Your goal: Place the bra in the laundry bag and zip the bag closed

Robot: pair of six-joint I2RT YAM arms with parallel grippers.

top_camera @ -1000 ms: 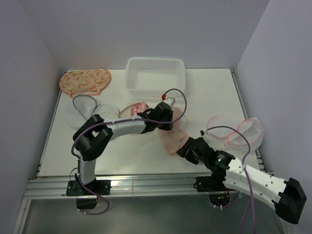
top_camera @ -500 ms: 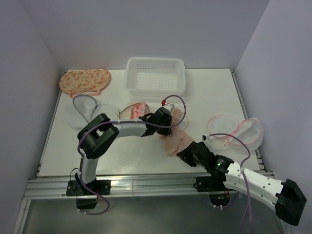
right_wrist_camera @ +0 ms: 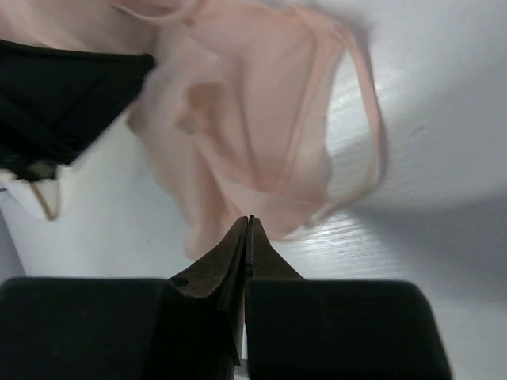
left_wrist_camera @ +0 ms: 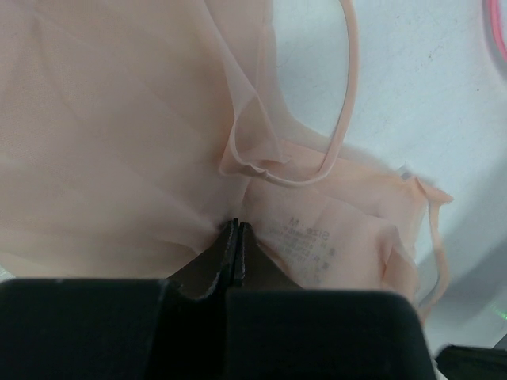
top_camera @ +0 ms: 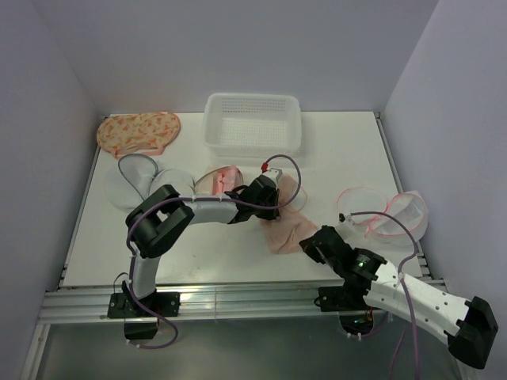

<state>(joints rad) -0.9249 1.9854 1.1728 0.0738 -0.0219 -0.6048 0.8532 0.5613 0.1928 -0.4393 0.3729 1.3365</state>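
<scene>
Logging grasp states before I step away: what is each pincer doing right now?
Left pincer: closed, pinching the bra.
Right pincer: closed at the bra's edge; whether it grips fabric cannot be told.

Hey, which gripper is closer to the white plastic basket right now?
Left. The left gripper sits just in front of the basket, pinching the bra. The right gripper is farther toward the near edge, at the bra's other end.
</scene>
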